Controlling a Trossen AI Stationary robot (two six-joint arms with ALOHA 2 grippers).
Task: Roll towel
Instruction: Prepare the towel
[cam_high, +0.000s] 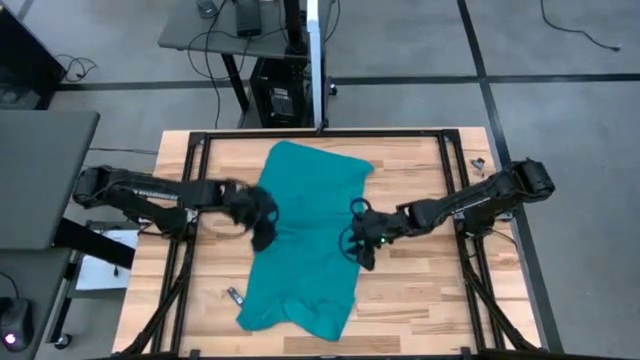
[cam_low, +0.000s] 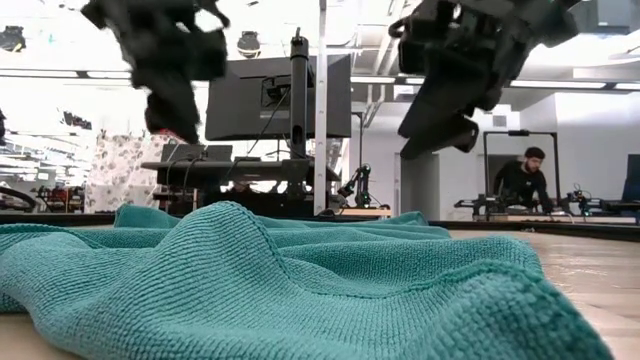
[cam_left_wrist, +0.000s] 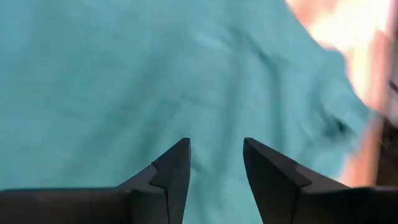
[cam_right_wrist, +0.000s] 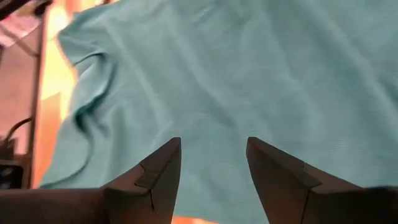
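Towel: 1 teal towel (cam_high: 305, 240) lies spread and wrinkled down the centre of the high view, from upper centre to lower centre, on the wooden table (cam_high: 420, 290).
Left gripper: the left gripper (cam_high: 262, 222) sits left of centre in the high view, over the towel's left edge; fingers apart, nothing between them.
Right gripper: the right gripper (cam_high: 360, 238) sits right of centre, over the towel's right edge; fingers apart, holding nothing.
Surroundings: 1 small dark object (cam_high: 234, 296) lies on the table at lower left, just beside the towel; 1 small metal piece (cam_high: 478, 162) rests near the table's upper right corner. Neither lies between the grippers and the cloth.
Low view only: both grippers hang clear above the folds at the top of the frame; 1 monitor (cam_low: 278, 96) stands behind at centre, and 1 person (cam_low: 526, 178) sits at the far right.
Wrist views only: the left fingers (cam_left_wrist: 171, 171) and the right fingers (cam_right_wrist: 158, 168) point down at bare cloth, with a gap between each pair.
Count: 2 arms, 2 grippers, 1 towel.
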